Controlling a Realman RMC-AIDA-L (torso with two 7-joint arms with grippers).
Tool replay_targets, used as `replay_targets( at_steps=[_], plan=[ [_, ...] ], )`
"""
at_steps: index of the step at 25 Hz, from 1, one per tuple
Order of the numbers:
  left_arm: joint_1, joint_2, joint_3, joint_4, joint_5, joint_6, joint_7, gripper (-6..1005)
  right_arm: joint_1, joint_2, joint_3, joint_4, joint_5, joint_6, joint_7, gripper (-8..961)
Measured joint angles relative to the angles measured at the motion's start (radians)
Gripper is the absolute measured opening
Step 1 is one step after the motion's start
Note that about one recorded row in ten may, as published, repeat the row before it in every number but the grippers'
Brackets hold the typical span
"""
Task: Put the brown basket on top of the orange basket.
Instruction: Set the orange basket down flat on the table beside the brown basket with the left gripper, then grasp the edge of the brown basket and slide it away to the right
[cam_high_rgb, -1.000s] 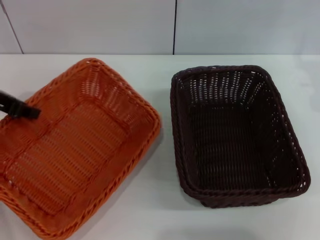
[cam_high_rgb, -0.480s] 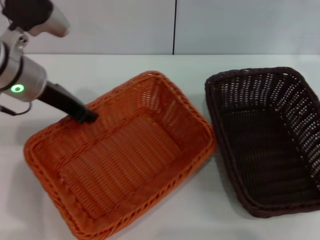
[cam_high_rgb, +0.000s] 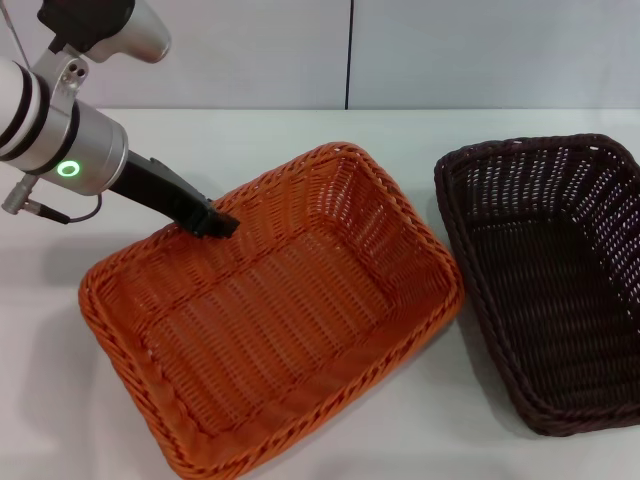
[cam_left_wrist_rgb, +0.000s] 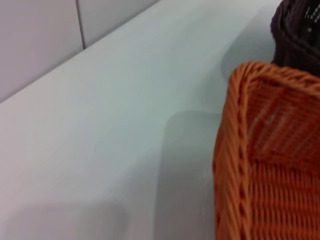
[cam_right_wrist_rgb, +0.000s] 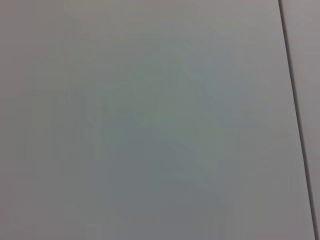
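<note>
My left gripper sits at the orange basket rim, grip undeterminable; brown basket beside it, touching.

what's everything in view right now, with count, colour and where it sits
orange basket: one, bright orange, on the table toward the robot's left and centre, turned at an angle, nothing inside
brown basket: one, dark brown, on the table to the robot's right of the orange one, touching it, nothing inside, partly cut off by the head view's edge
table: one, white, under both baskets
wall: pale panels with a dark seam, behind the table
left gripper: one, black on a silver arm with a green light, at the orange basket's far left rim
right gripper: not in view
</note>
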Motion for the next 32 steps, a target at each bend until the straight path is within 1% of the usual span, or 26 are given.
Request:
replay_targets(
  at_steps=[4, 7, 12, 16, 21, 23, 29, 32],
  plan=[
    [0.007, 0.002, -0.003, 0.003, -0.025, 0.003, 0.002, 222, 0.003, 0.000, -0.001, 0.000, 0.000, 0.000, 0.000, 605],
    [0.012, 0.002, -0.004, 0.008, -0.031, 0.016, 0.002, 427, 0.004, 0.000, 0.000, -0.002, 0.000, 0.000, 0.000, 605],
    [0.030, 0.002, -0.007, 0.028, -0.060, 0.027, 0.011, 547, 0.002, 0.000, 0.001, -0.004, 0.000, 0.000, 0.000, 605],
    [0.066, 0.004, -0.019, 0.047, -0.174, 0.040, 0.067, 642, -0.001, 0.000, 0.000, -0.006, -0.001, 0.000, 0.001, 605],
    [0.090, 0.004, -0.066, 0.068, -0.218, 0.044, 0.093, 764, -0.002, 0.000, 0.001, -0.008, -0.001, 0.000, 0.001, 605],
    [0.106, 0.003, -0.090, 0.073, -0.248, 0.023, 0.115, 814, -0.002, -0.001, -0.001, -0.009, -0.001, 0.000, 0.001, 605],
    [0.155, 0.004, -0.157, 0.064, -0.338, -0.095, 0.208, 814, 0.004, -0.003, -0.005, -0.017, -0.005, 0.000, 0.002, 605],
    [0.192, 0.002, -0.171, 0.063, -0.405, -0.155, 0.250, 814, 0.010, -0.003, -0.005, -0.023, -0.007, 0.000, 0.002, 605]
  ],
)
